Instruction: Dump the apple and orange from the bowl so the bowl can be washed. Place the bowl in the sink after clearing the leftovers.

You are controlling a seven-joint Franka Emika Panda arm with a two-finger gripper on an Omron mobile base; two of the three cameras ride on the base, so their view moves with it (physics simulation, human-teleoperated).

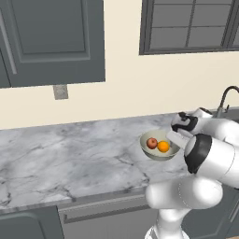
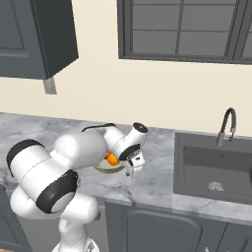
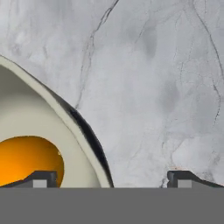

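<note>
One bowl (image 1: 159, 150), one apple (image 1: 151, 143), one orange (image 1: 163, 146), one sink (image 2: 216, 170), one faucet (image 2: 227, 126). The bowl is round, shallow and pale greenish-cream with a wide rim, and it sits on the marbled grey counter (image 1: 70, 158), left of the sink and apart from it. Both fruits lie inside the bowl, side by side and touching or nearly so: the apple red with a paler patch, on the left in the left base view; the orange smooth and bright, just to its right. In the right base view the arm covers most of the bowl (image 2: 109, 166); a slice of the orange (image 2: 112, 159) shows behind the wrist.

The gripper (image 3: 111, 179) is at the bowl's right rim. In the hand view its two dark fingertips stand spread, one inside the bowl (image 3: 65, 131) in front of the orange (image 3: 26, 159), the other over bare counter (image 3: 153, 87) outside, so the rim lies between them. Whether either tip touches the rim cannot be told.

The sink is a dark-grey rectangular recessed basin with a round drain, set into the counter at the right, its dark curved faucet upright at the back edge. Two windows with dark frames and one dark wall cabinet (image 1: 51, 42) hang on the cream wall above
</note>
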